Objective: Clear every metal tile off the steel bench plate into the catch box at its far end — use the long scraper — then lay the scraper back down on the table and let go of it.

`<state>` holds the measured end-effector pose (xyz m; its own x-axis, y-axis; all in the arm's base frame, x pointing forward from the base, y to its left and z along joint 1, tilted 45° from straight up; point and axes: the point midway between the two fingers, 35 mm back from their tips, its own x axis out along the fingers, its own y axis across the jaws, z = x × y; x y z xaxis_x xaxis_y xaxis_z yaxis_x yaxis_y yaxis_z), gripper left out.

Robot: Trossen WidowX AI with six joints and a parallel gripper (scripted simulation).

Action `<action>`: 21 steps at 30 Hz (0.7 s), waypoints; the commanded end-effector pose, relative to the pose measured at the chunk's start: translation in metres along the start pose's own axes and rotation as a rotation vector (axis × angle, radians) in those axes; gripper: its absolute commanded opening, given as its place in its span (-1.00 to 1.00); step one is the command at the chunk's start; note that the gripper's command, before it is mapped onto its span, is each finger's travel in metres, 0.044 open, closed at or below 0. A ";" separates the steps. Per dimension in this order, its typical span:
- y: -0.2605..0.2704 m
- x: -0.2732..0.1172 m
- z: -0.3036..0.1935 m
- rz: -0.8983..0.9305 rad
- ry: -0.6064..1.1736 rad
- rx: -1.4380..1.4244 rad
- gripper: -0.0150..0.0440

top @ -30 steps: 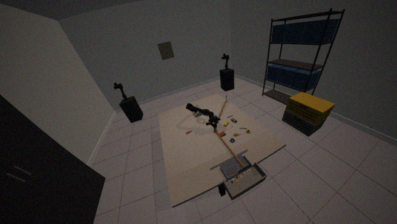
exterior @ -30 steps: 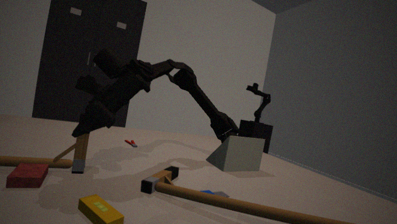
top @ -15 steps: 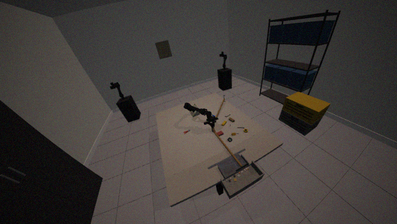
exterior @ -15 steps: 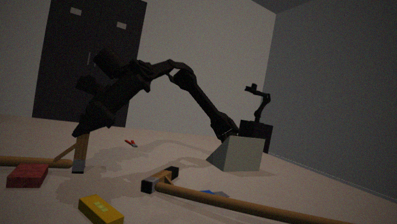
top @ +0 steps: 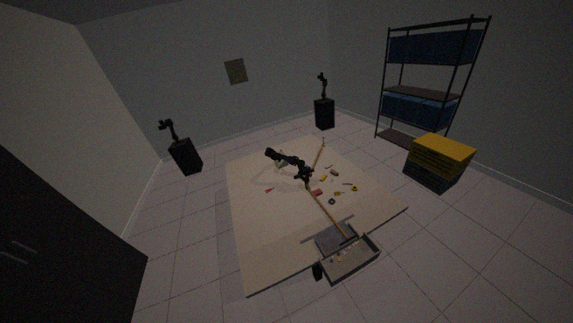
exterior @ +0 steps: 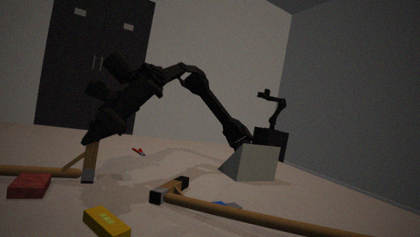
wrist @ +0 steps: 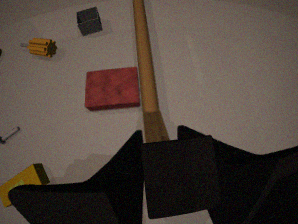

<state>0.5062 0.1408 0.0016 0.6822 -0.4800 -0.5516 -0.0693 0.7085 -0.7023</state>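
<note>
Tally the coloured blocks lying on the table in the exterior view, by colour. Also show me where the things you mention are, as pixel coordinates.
Red block (exterior: 27, 186) (wrist: 112, 89) (top: 317, 192): 1
Yellow block (exterior: 105, 221) (wrist: 25, 182) (top: 323, 177): 1
Total: 2

Red block (top: 317, 192) (exterior: 29, 186) (wrist: 112, 88) crowding wooden shaft (top: 328, 213) (exterior: 38, 170) (wrist: 145, 55), opposite side open

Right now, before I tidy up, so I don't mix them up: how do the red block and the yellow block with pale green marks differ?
The red rectangular block has plain faces; the yellow rectangular block carries pale green marks on top. The red block lies beside the long wooden handle, while the yellow one lies away from it. Both are box-shaped and lie flat.
</note>
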 end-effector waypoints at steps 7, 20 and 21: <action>0.005 -0.015 -0.009 0.006 -0.005 0.002 -0.49; 0.008 -0.029 -0.022 0.009 -0.004 0.002 -0.49; 0.009 -0.030 -0.024 0.009 -0.004 0.002 -0.49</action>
<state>0.4741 0.1441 0.0008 0.6785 -0.4807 -0.5555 -0.0705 0.7101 -0.7006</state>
